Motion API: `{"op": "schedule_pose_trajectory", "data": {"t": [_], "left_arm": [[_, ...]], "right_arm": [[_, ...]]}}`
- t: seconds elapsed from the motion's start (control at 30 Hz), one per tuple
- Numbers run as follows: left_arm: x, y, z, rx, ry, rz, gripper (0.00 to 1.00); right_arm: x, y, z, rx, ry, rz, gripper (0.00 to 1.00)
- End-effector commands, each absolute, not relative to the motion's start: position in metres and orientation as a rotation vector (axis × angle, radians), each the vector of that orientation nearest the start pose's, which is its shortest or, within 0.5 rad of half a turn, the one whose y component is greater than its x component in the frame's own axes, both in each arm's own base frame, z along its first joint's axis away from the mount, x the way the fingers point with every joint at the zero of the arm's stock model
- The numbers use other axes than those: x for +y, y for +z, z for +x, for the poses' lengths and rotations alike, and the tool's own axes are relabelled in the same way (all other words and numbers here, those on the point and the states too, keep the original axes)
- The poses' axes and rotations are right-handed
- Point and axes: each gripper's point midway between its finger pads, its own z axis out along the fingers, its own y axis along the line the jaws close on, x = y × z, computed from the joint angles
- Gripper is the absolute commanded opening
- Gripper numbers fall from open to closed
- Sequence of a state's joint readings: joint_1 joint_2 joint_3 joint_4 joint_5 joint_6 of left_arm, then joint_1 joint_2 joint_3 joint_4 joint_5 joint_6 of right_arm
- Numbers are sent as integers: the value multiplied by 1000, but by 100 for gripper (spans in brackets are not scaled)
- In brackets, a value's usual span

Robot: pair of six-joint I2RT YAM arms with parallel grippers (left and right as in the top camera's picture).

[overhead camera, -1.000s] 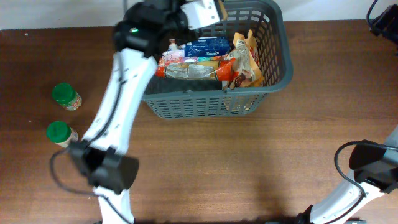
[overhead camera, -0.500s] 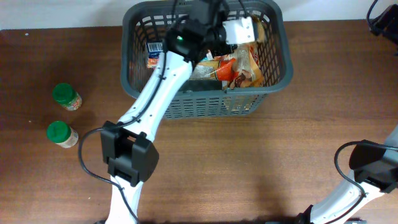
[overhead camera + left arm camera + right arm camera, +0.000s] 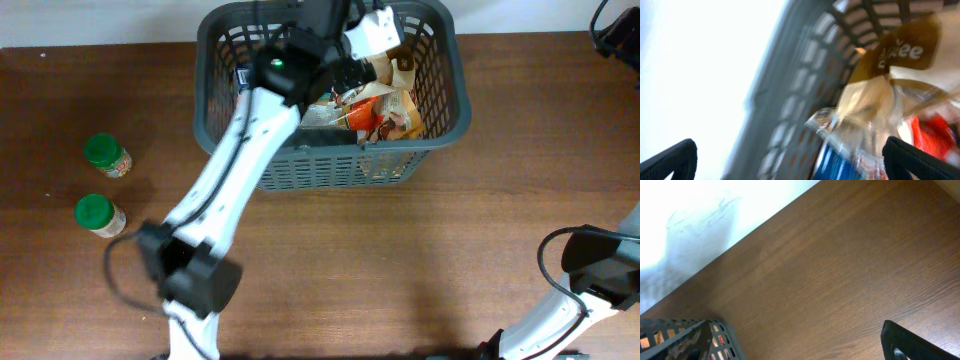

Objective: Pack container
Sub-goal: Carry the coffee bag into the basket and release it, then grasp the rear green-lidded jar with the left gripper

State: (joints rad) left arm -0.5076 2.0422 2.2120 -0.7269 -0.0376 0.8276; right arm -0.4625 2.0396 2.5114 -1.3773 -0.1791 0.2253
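The container (image 3: 440, 125), a dark grey slotted basket, stands at the table's far middle and holds several grocery packets. My left gripper (image 3: 795, 162) hangs above it, wide open, with nothing between its fingers (image 3: 670, 160). Below and ahead of it in the left wrist view lie a brown paper bag (image 3: 900, 50), a clear plastic packet (image 3: 860, 115) and a blue packet (image 3: 840, 165), with the container's wall (image 3: 805, 75) behind them. My right gripper (image 3: 790, 352) is open over bare table, with both fingers showing. The container's corner (image 3: 690, 335) appears at that view's lower left.
Two green-lidded jars (image 3: 105, 155) (image 3: 98, 213) stand on the table to the left of the container. The left arm (image 3: 230, 170) stretches from the near edge across the container's front rim. The right arm's base (image 3: 600, 265) is at the near right.
The left gripper's jaws went from shut to wide open. Its wrist shifted slightly right over the packets in the middle. The right arm has not moved.
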Motion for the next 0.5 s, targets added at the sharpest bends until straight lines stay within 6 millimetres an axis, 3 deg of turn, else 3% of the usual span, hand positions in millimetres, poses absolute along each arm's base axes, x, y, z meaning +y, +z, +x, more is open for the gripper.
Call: {"op": "schedule_pose_trajectory", "data": {"t": [0.0, 0.1, 0.2, 0.3, 0.47], "left_arm": [[-221, 436, 453, 1628, 301, 1100, 99], [-184, 454, 427, 1687, 308, 1031, 99], [-124, 453, 420, 1866, 320, 798, 99], [-61, 427, 417, 2077, 312, 556, 99], [56, 366, 413, 2383, 306, -33, 99]], "right_arm": [[-187, 320, 444, 2344, 130, 760, 99], [-187, 320, 444, 2344, 130, 760, 99], [-187, 320, 444, 2344, 130, 760, 99], [-187, 320, 444, 2344, 130, 759, 99], [-187, 320, 444, 2344, 130, 759, 99]]}}
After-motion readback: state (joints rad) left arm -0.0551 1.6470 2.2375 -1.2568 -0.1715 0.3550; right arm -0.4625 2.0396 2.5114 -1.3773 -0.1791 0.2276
